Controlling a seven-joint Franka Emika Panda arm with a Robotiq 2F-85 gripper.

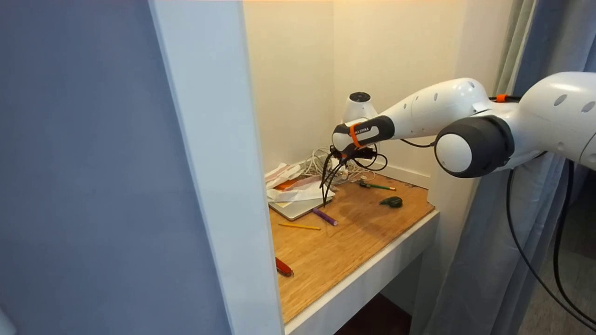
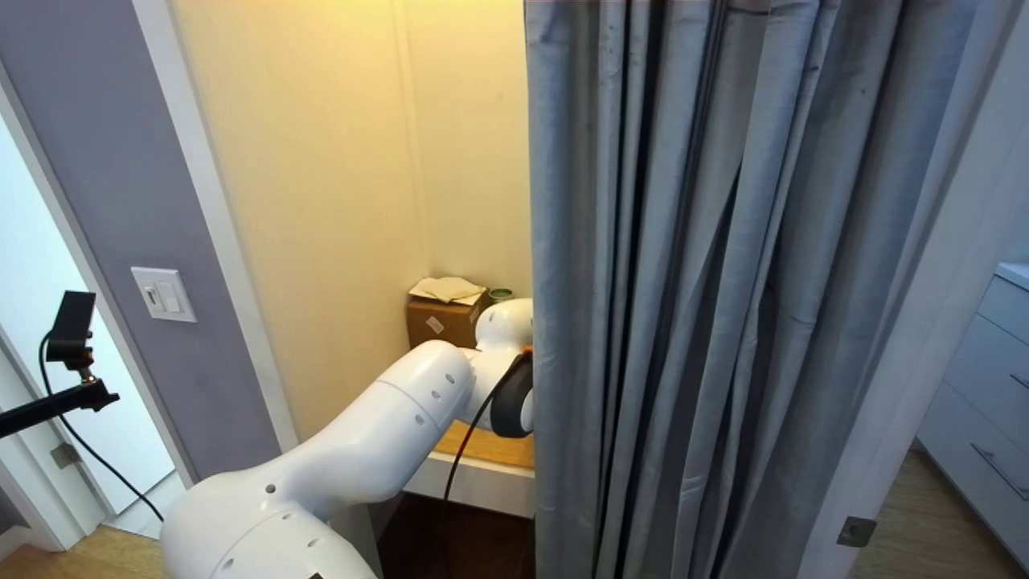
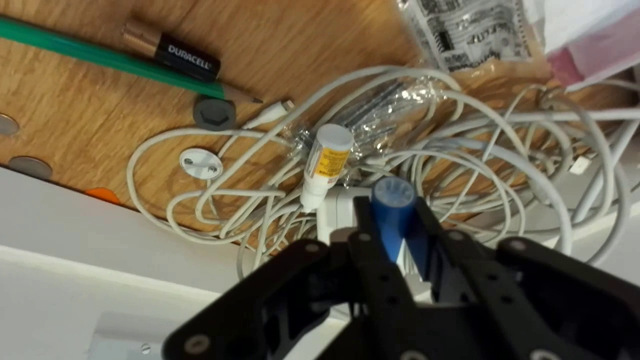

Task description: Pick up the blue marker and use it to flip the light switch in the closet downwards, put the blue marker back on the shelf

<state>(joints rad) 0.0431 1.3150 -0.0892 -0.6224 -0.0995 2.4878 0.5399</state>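
The wrist view is showing a grainy tan wooden shelf point(image 3: 60, 110); at left, a smooth green sharpened pencil point(image 3: 100, 56) is lying beside a black-and-copper cylindrical battery point(image 3: 175, 52). Rightward, a tapered, yellow-labelled white plastic bottle point(image 3: 327, 162) is lying among looping, tangled white cables point(image 3: 500, 120). Over that tangle, the black jointed gripper point(image 3: 391, 206) is clamping the smooth blue cylindrical marker point(image 3: 392, 217) between narrow-set jaws; the marker's round, paler, ribbed end is showing.

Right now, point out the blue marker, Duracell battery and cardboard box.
Blue marker point(image 3: 392, 216), wrist view, its blue body.
Duracell battery point(image 3: 173, 52), wrist view, its black wrapper.
Cardboard box point(image 2: 452, 321), in an exterior view, its brown side.
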